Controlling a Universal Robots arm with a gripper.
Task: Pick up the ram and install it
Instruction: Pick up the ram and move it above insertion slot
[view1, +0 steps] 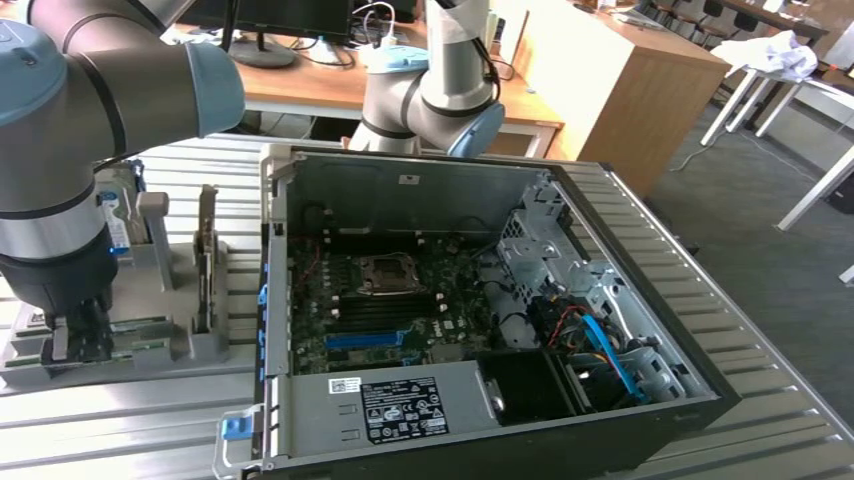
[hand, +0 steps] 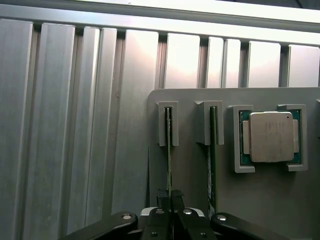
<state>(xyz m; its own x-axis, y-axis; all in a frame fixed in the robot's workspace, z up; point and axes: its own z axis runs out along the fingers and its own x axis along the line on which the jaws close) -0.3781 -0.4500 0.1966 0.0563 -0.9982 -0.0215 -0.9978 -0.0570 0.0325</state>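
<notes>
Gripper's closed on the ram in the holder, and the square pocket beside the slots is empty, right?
Not empty: the wrist view shows a silver processor seated in that pocket. The rest stands: the gripper is closed on the ram in the holder.

Wooden desks (view1: 627, 80) stand on grey carpet (view1: 754, 240) beyond a ribbed metal table (view1: 801, 440).

A robotics lab: robot arm (view1: 80, 150), opened computer (view1: 400, 195), wooden desks (view1: 310, 92).

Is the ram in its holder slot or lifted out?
In the slot: the ram stands on edge with its end inside the grey holder's bracket, the fingers pinching it near its middle.
</notes>
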